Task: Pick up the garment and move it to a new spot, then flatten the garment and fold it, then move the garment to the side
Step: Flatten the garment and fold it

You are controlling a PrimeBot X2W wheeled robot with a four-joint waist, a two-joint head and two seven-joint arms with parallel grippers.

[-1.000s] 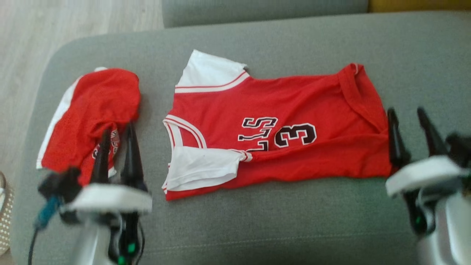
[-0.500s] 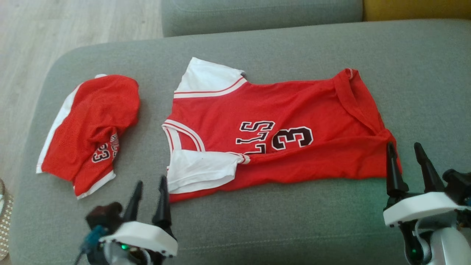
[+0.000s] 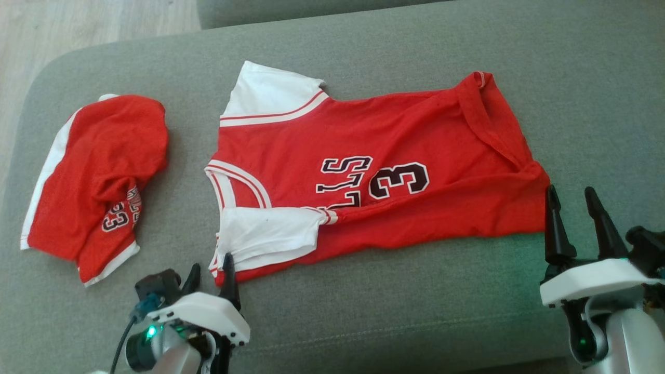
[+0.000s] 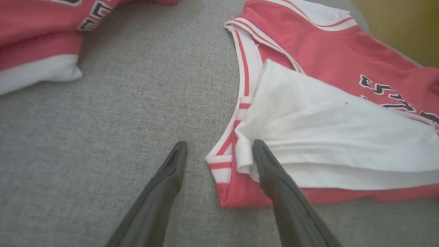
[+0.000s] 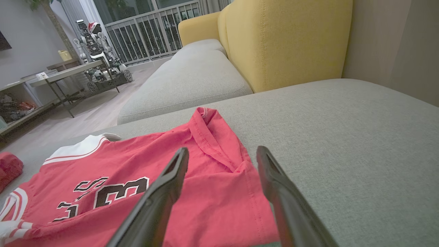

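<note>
Nearest the robot, the left gripper (image 3: pixel 210 271) and the right gripper (image 3: pixel 570 193) stand with jaws apart and empty at the two near corners of the red mesh basketball jersey with white sleeves and a dark numeral 3 (image 3: pixel 384 150). The jersey lies spread lengthwise, collar to the robot's left, in the middle of the grey fabric sofa cushion (image 3: pixel 363 322). The step in hand appears to be a lengthwise fold: each gripper should come low enough to pinch every layer at its corner, the folded-in white sleeve (image 4: pixel 329 116) included, and both should lift together so the cloth travels evenly. The left wrist view resolves the striped corner (image 4: pixel 221 168) lying between the fingers, one finger over the sleeve edge. Farther left, well apart, lies a crumpled red garment with white trim (image 3: pixel 98 166). The right wrist view adds the yellow upholstered backrest (image 5: pixel 284 37) beyond.
</note>
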